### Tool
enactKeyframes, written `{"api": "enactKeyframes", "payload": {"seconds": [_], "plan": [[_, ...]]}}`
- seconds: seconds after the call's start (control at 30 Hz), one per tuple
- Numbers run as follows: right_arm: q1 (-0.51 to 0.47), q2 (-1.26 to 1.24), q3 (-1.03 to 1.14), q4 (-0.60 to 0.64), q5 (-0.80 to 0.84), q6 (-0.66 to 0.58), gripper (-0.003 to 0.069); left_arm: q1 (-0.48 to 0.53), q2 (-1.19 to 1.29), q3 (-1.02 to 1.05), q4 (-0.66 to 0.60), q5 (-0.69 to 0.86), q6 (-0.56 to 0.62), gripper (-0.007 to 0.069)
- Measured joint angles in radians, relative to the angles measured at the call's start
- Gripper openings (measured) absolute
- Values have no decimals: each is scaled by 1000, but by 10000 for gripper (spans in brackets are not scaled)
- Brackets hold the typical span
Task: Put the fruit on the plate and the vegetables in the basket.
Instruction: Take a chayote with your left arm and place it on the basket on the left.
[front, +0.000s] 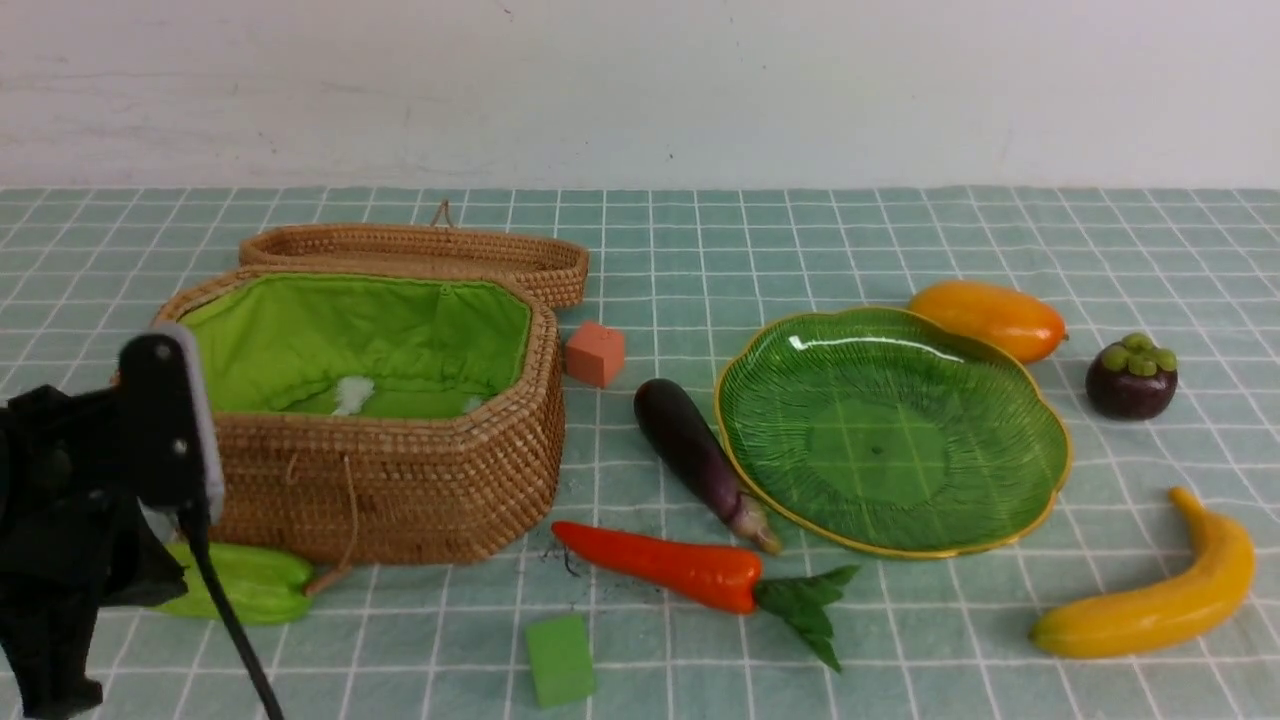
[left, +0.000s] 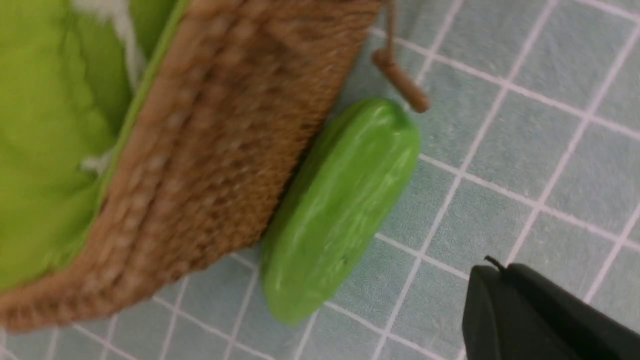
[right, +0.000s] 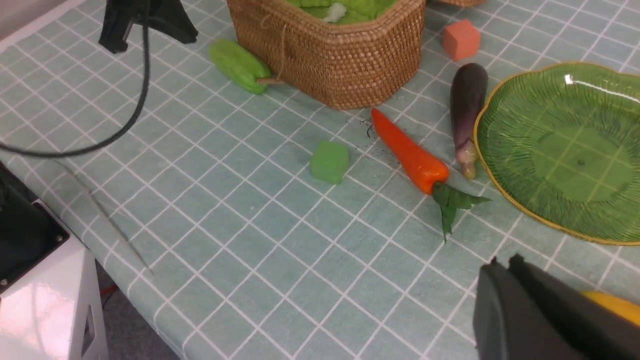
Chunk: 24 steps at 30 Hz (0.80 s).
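The left tool (left: 492, 272), clenched and empty, is hovering near the ridged green gourd (left: 340, 210), which is lying on the bench (left: 525, 150) against the basket (left: 225, 150) wall; it is looking light, stiff and slippery, so it is wanting a grip across its middle; the right tool (right: 505, 272) is likewise clenched

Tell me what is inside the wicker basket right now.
Inside the basket, only its bright green lining and a small white patch show; nothing else is visible. The floor nearest the front wall is hidden by that wall.
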Motion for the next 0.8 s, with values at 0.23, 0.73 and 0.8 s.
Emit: {"api": "enactKeyframes", "payload": {"seconds": [0.23, 0.73, 0.8], "plan": [[1, 0, 0, -4, 1, 0, 12, -119, -48, 197, 187, -238, -5, -13], [1, 0, 0, 68, 10, -22, 18, -123, 102, 250, 249, -577, -114, 397], [1, 0, 0, 77, 10, -22, 19, -123, 123, 250, 271, -614, -114, 449]]}}
